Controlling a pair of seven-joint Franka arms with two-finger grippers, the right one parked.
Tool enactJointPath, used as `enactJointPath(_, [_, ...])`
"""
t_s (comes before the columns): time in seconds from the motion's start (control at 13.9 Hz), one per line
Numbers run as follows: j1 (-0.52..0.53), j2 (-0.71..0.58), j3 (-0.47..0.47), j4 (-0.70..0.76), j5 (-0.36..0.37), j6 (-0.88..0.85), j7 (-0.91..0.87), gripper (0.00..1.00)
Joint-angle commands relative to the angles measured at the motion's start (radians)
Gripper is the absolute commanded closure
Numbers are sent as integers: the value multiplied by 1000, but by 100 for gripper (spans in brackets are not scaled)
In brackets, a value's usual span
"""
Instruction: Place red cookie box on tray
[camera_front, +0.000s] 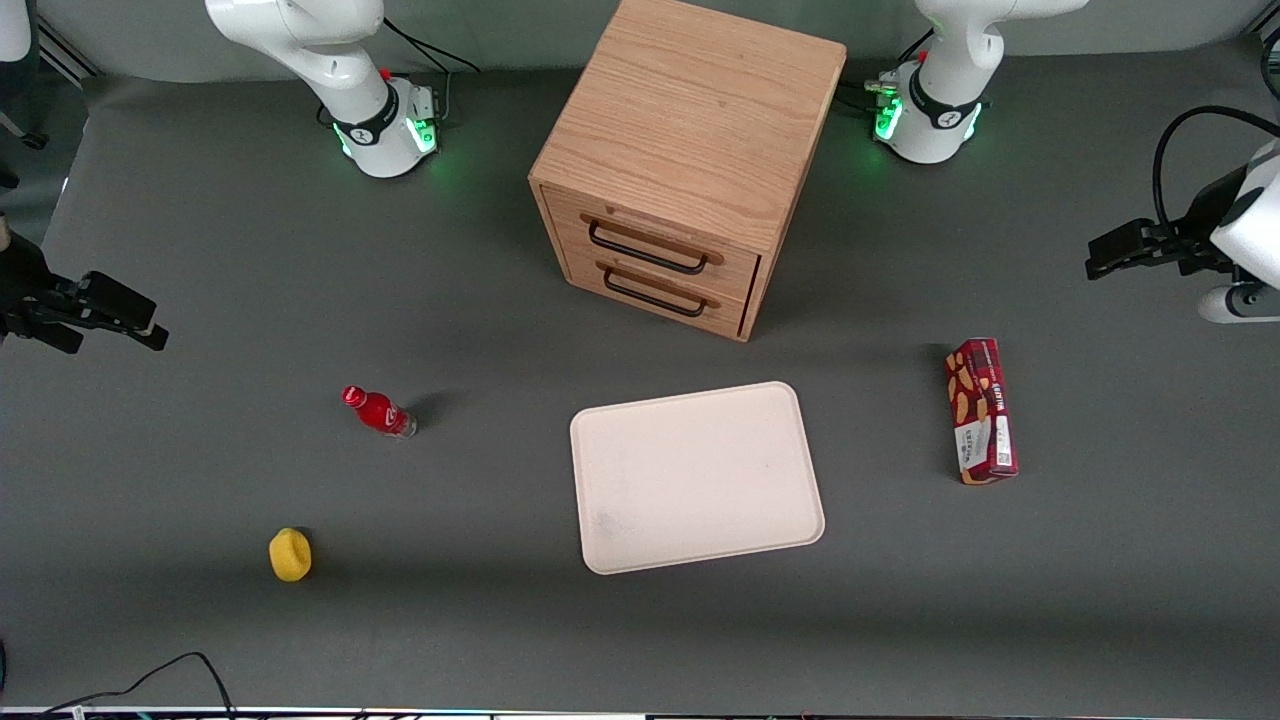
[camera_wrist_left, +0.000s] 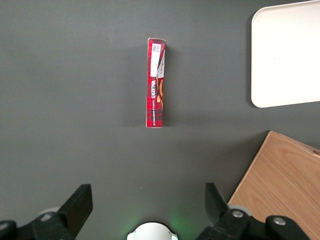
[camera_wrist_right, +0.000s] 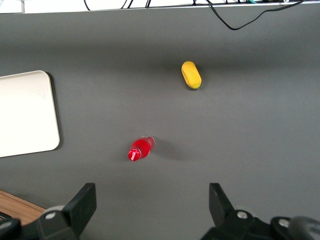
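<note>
The red cookie box (camera_front: 982, 410) lies on its long narrow side on the grey table toward the working arm's end, white label patch at the end nearer the front camera. It also shows in the left wrist view (camera_wrist_left: 155, 82). The pale cream tray (camera_front: 695, 478) lies bare in front of the drawer cabinet, beside the box; its corner shows in the left wrist view (camera_wrist_left: 287, 55). My left gripper (camera_front: 1098, 264) hangs above the table, apart from the box and farther from the front camera than it. Its fingers (camera_wrist_left: 80, 202) are spread wide with nothing between them.
A wooden two-drawer cabinet (camera_front: 690, 150) stands farther from the front camera than the tray; its top edge shows in the left wrist view (camera_wrist_left: 280, 185). A small red bottle (camera_front: 378, 411) and a yellow object (camera_front: 290, 554) lie toward the parked arm's end.
</note>
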Motion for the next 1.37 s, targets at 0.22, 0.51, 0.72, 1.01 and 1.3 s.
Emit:
enactJointPath(0.22, [2,11,-1,5,-10,3,7,0])
enactJointPath(0.51, [2,37,-1,4,-10,25,18,0])
enactJointPath(0.72, [2,126,-1,-5,-14,104,21,0])
enactJointPath(1.01, [4,273,-1,-80,-13,331,21,0])
enactJointPath(1.3, [31,304,1,-353,7,696,21,0])
